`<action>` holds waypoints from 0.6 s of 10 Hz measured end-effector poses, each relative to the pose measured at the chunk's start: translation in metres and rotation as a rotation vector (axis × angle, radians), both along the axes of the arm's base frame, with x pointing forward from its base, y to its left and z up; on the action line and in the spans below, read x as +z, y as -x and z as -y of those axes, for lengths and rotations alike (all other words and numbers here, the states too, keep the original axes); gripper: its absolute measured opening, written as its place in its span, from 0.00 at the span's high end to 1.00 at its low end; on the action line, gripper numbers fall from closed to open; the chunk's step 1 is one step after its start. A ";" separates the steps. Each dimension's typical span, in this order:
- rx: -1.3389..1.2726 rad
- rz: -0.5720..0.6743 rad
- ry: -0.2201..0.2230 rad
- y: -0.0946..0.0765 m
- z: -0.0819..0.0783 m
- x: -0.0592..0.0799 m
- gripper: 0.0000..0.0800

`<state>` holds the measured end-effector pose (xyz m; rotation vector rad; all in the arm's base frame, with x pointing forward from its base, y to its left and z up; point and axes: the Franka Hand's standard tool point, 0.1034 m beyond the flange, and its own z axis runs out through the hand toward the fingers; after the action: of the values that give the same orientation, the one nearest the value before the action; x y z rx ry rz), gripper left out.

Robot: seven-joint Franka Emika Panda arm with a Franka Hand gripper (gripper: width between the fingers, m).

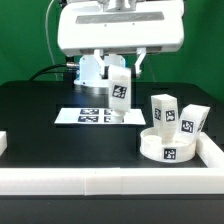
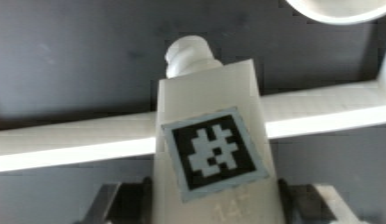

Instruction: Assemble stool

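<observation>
My gripper (image 1: 120, 84) is shut on a white stool leg (image 1: 120, 97) and holds it in the air above the black table, its square tag facing the camera. In the wrist view the leg (image 2: 211, 110) runs out from between the fingers (image 2: 122, 200), with a round peg at its far end. The round seat disc (image 1: 167, 148) lies at the exterior view's right, near the corner of the rail. Two more tagged legs (image 1: 163, 110) (image 1: 190, 122) stand on the seat. A curved edge of the seat (image 2: 343, 10) shows in the wrist view beyond the held leg.
The marker board (image 1: 92, 116) lies flat on the table just behind and below the held leg. A long white border rail (image 1: 100, 182) runs along the front and turns up the exterior view's right side; in the wrist view the rail (image 2: 65, 146) crosses under the leg.
</observation>
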<state>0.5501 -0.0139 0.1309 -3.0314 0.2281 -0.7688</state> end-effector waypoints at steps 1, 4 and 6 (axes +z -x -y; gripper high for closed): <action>-0.003 -0.011 -0.013 0.002 0.000 -0.004 0.59; 0.047 -0.007 -0.042 0.002 -0.035 -0.004 0.59; 0.066 0.018 -0.048 -0.001 -0.049 -0.002 0.59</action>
<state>0.5515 0.0348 0.1293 -2.9694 0.1431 -0.7739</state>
